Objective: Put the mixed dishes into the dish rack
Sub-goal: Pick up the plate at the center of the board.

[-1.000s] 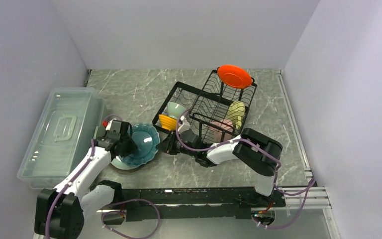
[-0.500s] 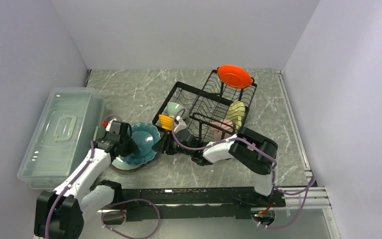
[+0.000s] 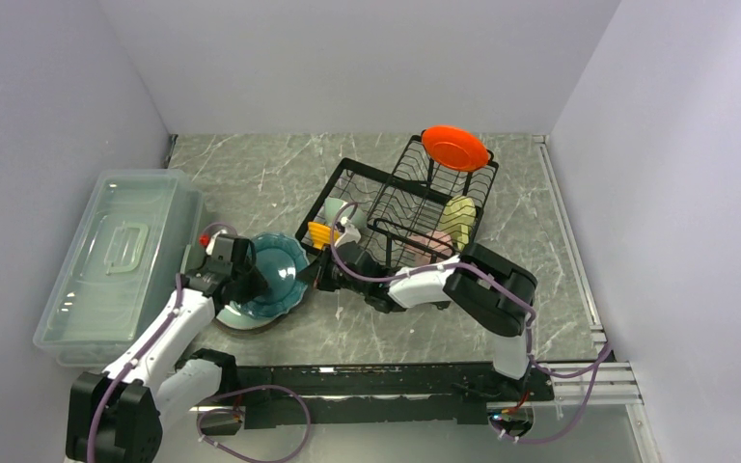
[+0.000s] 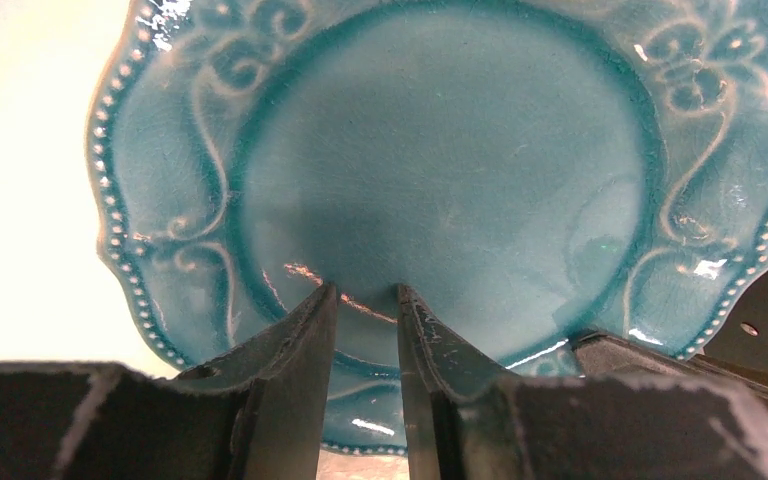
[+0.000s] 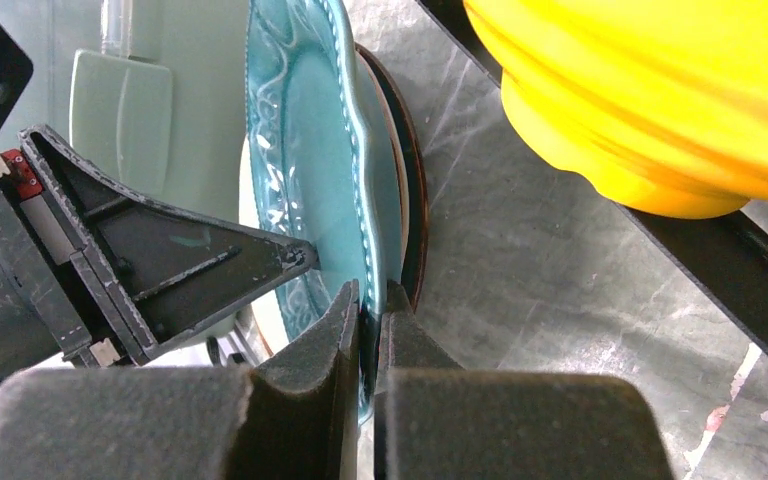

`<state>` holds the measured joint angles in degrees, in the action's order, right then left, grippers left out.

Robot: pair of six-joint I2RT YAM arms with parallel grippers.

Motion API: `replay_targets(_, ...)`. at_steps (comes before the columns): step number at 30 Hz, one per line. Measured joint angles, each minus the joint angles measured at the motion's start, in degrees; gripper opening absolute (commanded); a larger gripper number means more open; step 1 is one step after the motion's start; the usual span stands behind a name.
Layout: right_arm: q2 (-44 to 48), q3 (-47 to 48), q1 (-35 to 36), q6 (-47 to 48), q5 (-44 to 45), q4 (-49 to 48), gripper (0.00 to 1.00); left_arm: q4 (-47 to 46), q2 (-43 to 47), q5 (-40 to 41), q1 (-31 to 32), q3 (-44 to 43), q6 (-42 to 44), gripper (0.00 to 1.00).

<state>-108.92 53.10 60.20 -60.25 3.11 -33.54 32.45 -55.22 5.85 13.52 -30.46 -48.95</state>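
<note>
Teal plate (image 3: 275,275) lies tilted, its face mostly up, left of centre in the overhead view, just left of the dish rack (image 3: 323,196), its lower rim over a paler plate (image 3: 234,319) lying on the table (image 3: 251,174); right tool (image 5: 368,300) is clamped tight on the near rim, one finger on each face, a shallow bite by the look of it; left tool (image 4: 365,300) has its jaws partly apart with the tips against the plate's decorated face, propping rather than pinching as far as I can judge; this reads as a hand-over to the right arm. To do it well, the left tool should back straight off the face without dragging; the glaze looks slick and the rim scalloped, so the right pinch wants to sit deeper before it carries the weight alone; then lift, turn the plate upright, swing clear of the orange-yellow bowl (image 5: 640,100) at the upper right of the right wrist view, and lower it edge-first between the rack's wires.
</note>
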Motion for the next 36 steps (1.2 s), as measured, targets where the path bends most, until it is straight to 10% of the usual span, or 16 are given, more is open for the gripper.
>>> replay_targets(14, 0.04, 2.32, 0.15, 1.18, 0.02, 3.43, 0.00, 10.78, 3.61, -3.21, 0.28, -6.56, 0.22, 0.69)
replay_targets(36, 8.57, 8.00, 0.59, 11.76, 4.28, 21.07, 0.00, 26.80, 8.76, 3.80, 0.33, -32.52, 12.17, 0.75)
